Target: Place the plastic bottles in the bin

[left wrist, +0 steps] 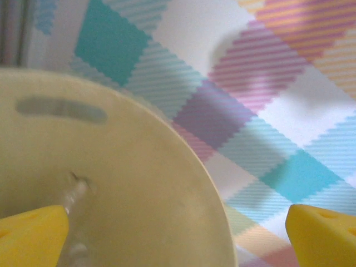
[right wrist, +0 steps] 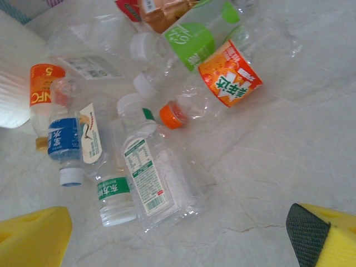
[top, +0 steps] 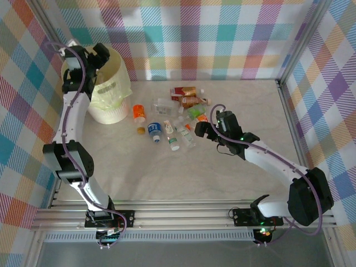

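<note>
Clutter is the chief hazard: the plastic bottles (top: 172, 119) lie heaped mid-table, touching and overlapping, the nearest right beside the bin (top: 114, 92), which stands at the far left against the checked wall. The right gripper (right wrist: 178, 239) hovers just beside the heap's right edge, fingers spread wide with nothing between them. Below it, a flat clear bottle with a white label (right wrist: 150, 183) lies pressed against a green-banded one (right wrist: 114, 194), so a descent here could catch both, or wedge a fingertip into the seam and scatter them. These thin, partly crushed walls probably buckle under a pinch, and a bottle could squirt free. The rounder orange-labelled bottle (right wrist: 228, 78) looks apt to roll across the smooth table (top: 233, 183) if nudged. The left gripper (left wrist: 178, 239) hangs over the bin, also spread wide and holding nothing; one fingertip sits above the interior and the other beyond the rim, so a careless drop could strike the rim and tip this light container. A clear shape low inside (left wrist: 75, 192) may be a bottle, though I cannot tell. Any carry from the right side would cross toward the left arm, risking a clash.
</note>
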